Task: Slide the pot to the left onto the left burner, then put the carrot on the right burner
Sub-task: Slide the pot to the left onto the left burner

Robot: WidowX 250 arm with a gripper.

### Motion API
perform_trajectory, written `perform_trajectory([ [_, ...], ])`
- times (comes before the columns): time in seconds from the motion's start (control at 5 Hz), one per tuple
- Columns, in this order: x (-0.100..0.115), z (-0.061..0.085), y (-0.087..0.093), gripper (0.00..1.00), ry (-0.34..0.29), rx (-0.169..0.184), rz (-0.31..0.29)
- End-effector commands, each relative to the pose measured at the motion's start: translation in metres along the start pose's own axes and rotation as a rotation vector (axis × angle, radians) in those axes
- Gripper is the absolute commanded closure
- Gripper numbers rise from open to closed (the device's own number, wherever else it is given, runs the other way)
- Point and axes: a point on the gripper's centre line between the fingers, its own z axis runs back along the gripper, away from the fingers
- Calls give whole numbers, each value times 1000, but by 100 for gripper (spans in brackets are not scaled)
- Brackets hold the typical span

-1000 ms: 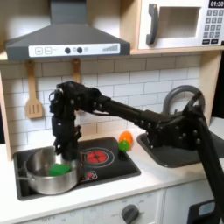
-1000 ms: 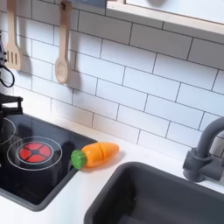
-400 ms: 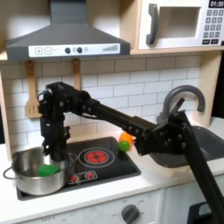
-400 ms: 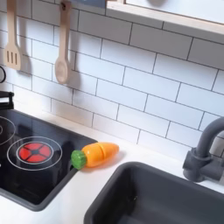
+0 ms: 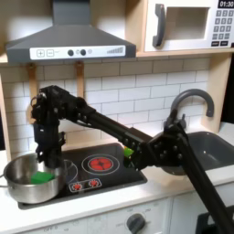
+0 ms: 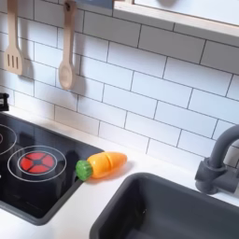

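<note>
First exterior view: pot (image 5: 29, 179) at far left of the cooktop (image 5: 110, 183), a green piece (image 5: 42, 175) inside. End effector (image 5: 46, 161) reaches into the pot; grip state cannot be told. Right burner (image 5: 100, 164) bare. Second exterior view: carrot (image 6: 102, 165) lies on the tabletop (image 6: 65, 219), between cooktop and sink (image 6: 177, 210).

The black arm reached far across to the first exterior view's left — its gripper (image 5: 43, 163) pointed straight down.
</note>
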Motion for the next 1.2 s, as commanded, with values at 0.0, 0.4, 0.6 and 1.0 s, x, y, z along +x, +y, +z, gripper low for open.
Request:
perform_trajectory([
  [0.0, -2, -2, -6, 100, 8, -25, -2],
  [0.4, -7, 1, -10, 0, 4, -36, -25],
  [0.6, -14, -6, -13, 0, 25, -25, -39],
  [1.0, -14, -4, -12, 0, 8, -59, -37],
])
